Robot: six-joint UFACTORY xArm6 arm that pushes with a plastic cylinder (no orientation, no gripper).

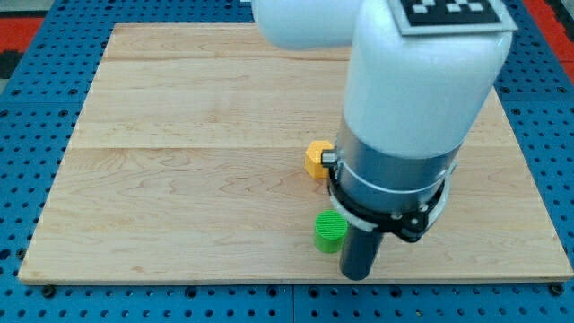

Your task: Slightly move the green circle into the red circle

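One camera looks down at a slant on the wooden board (179, 179) from its near edge. The arm (413, 99) looms close, filling the view's right.

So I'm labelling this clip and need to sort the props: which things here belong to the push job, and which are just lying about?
Belongs to the job:
- green circle
- my tip, just to the view's right of the green circle
- red circle: not visible in this view

Just lying about:
- yellow block, partly hidden behind the arm

White rounded arm (421, 72) with black-and-white tag on top, grey collar, black clamp ring, dark rod (360, 253).
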